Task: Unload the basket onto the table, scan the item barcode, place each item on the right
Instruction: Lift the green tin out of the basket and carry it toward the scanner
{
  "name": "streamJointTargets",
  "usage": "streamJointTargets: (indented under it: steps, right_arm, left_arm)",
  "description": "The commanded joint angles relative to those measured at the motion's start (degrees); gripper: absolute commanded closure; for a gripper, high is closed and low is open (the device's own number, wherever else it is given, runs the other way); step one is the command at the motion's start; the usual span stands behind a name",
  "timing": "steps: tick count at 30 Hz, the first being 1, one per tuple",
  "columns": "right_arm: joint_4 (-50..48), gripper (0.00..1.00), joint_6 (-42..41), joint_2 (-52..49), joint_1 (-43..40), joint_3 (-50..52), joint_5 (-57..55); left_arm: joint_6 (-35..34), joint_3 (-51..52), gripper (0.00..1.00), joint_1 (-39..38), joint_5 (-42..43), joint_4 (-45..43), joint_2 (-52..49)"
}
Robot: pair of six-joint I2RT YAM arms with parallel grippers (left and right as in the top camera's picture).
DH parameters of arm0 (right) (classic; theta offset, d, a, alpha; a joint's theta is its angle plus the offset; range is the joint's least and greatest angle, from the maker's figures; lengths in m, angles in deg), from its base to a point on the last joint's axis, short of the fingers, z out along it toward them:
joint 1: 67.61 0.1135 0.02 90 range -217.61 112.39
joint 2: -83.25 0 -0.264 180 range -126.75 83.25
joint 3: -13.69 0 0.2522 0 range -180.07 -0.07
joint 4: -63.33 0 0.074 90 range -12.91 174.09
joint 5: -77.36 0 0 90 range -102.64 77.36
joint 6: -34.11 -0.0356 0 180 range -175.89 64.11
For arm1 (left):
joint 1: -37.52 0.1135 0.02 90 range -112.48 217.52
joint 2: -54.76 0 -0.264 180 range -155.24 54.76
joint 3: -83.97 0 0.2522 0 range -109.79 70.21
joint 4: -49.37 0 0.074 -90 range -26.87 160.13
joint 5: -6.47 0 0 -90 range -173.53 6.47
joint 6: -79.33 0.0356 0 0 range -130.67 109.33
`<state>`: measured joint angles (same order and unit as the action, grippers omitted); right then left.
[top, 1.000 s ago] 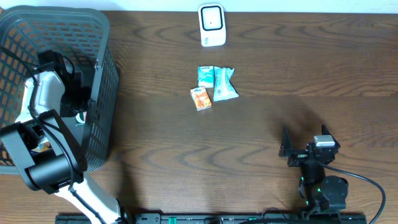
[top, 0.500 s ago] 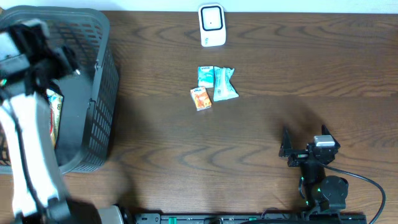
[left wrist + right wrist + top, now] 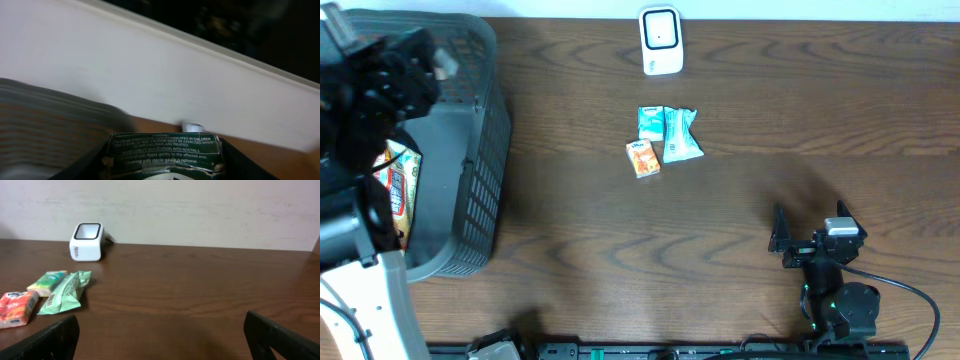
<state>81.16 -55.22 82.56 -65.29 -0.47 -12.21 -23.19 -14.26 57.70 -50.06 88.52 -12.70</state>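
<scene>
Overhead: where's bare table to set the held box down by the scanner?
Bare table lies right of the scanner and the packets, up to the right tool. Another free strip runs between the basket and the packets. Crowded: just below the scanner, where the packets cluster. Either patch would likely take the box.

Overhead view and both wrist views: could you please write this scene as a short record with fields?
scanner: white, at the far edge of the table
left fingers: closed on a dark green box, over the basket
right fingers: open, holding nothing
basket contents: an orange packet
loose items: two teal packets, one orange box
</scene>
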Motion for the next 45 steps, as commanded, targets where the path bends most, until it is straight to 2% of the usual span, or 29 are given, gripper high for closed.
streamJointTargets:
  steps: [1, 8, 13, 26, 29, 38, 45]
  right_arm:
    - [0.3, 0.01, -0.4, 0.3, 0.3, 0.1, -0.1]
    - [0.3, 0.01, -0.4, 0.3, 0.3, 0.1, -0.1]
    - [0.3, 0.01, -0.4, 0.3, 0.3, 0.1, -0.1]
    - [0.3, 0.01, -0.4, 0.3, 0.3, 0.1, -0.1]
    - [0.3, 0.01, -0.4, 0.3, 0.3, 0.1, -0.1]
    - [0.3, 0.01, -0.4, 0.3, 0.3, 0.1, -0.1]
    - [0.3, 0.01, -0.4, 0.3, 0.3, 0.1, -0.1]
  left_arm:
    - [-4.3, -0.7, 0.50, -4.9, 6.8, -0.7, -3.0]
    - [-4.3, -0.7, 0.50, -16.8, 6.5, -0.8, -10.8]
    - [-3.9, -0.7, 0.51, -23.4, 2.9, -0.8, -17.8]
    - [-2.6, -0.7, 0.51, -35.2, -27.6, 4.4, -34.1]
    - [-2.6, -0.7, 0.51, -37.4, -32.2, 5.2, -37.5]
    - [-2.6, -0.7, 0.50, -39.3, -33.2, 3.7, -45.7]
    - [-2.6, -0.7, 0.50, -39.2, -37.0, 1.8, -48.3]
